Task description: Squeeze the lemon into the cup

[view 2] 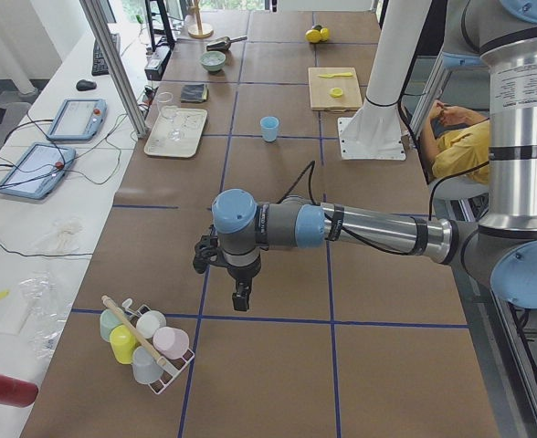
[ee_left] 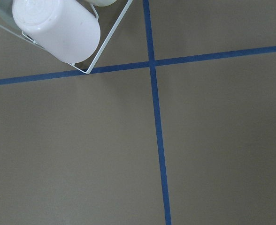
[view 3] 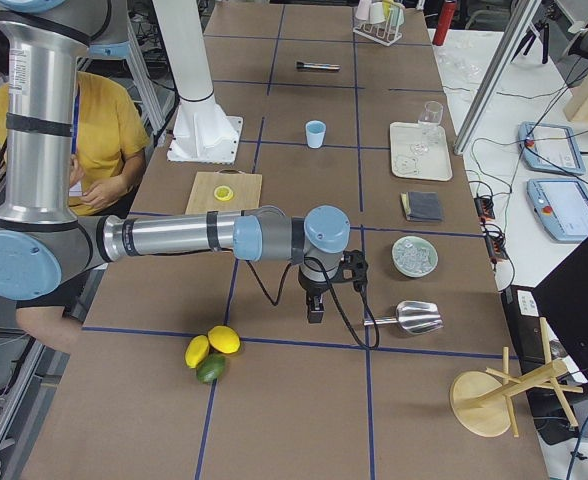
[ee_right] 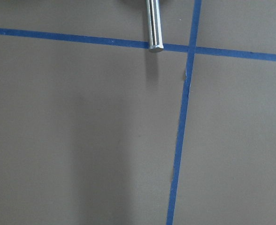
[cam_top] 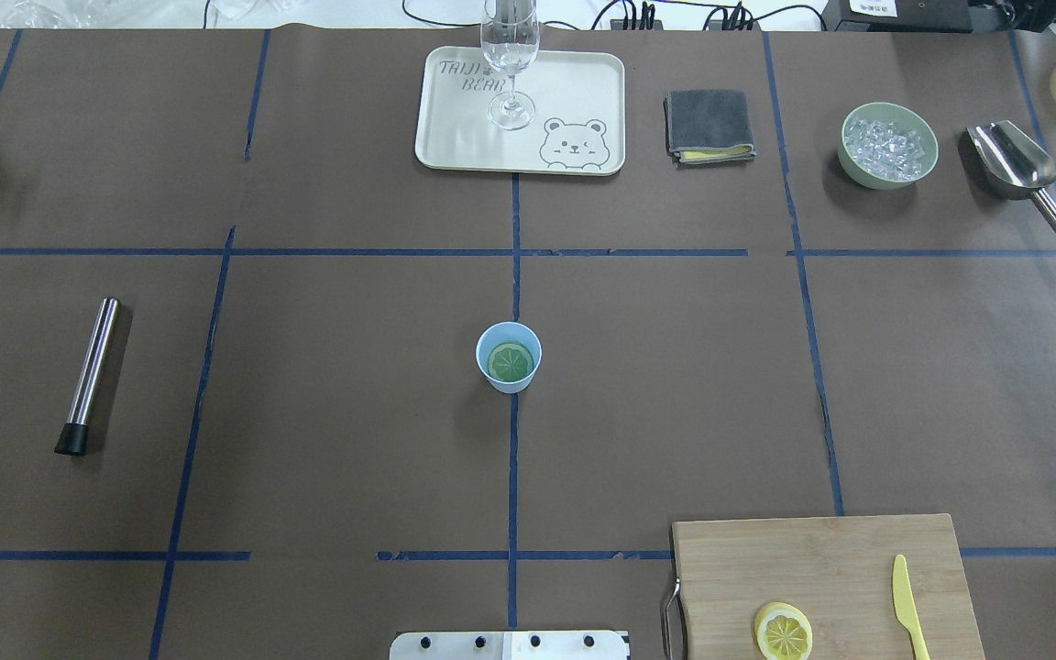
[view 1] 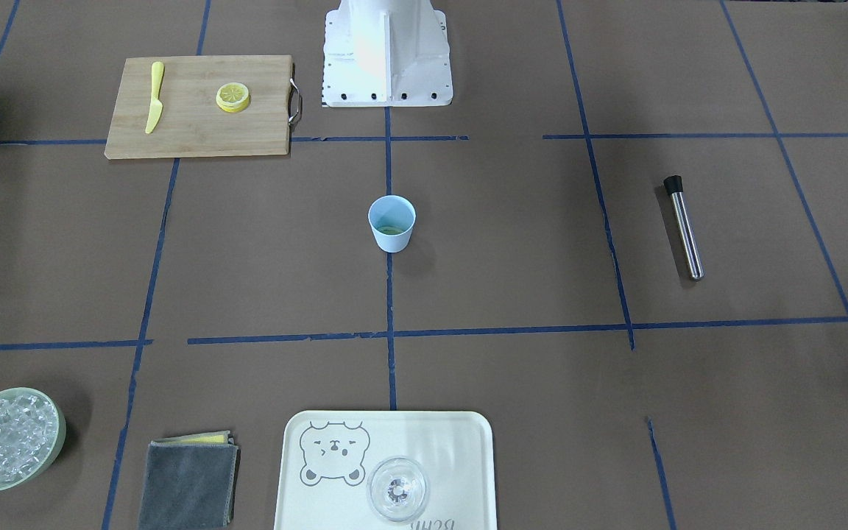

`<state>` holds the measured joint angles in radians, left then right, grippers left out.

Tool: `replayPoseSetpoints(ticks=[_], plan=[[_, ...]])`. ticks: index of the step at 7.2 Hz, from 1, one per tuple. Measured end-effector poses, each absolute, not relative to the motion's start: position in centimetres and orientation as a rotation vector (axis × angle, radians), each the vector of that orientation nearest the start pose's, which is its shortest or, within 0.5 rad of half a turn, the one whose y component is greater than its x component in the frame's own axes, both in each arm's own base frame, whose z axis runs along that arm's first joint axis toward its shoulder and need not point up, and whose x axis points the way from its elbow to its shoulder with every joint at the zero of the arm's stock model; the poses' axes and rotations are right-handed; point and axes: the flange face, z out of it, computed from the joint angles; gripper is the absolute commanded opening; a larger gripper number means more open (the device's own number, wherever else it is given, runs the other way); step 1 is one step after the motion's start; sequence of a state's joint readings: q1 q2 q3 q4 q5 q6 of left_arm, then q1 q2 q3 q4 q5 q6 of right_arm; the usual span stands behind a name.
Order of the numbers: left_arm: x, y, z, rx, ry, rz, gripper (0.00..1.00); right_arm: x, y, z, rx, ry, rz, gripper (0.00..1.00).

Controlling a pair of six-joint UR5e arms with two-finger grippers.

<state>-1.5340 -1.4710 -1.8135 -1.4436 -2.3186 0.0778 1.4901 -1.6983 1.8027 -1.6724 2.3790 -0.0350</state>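
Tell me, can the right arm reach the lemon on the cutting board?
Probably yes: the lemon lies uncovered on the cutting board, apart from the knife, on the side of the right arm.

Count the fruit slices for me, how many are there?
2: the yellow lemon on the cutting board, and a green slice inside the cup. More may hide beneath it.
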Motion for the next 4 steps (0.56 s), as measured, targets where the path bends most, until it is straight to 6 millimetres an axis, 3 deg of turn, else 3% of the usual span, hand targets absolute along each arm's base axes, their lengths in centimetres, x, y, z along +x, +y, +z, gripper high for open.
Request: replayPoseSetpoints(ticks=[4], plan=[[-4.54,-44.93,59.35,0.05,0.81,0.141,1.0,2.84,-44.46,62.46,-0.011,-0.759,-0.037,1.0]])
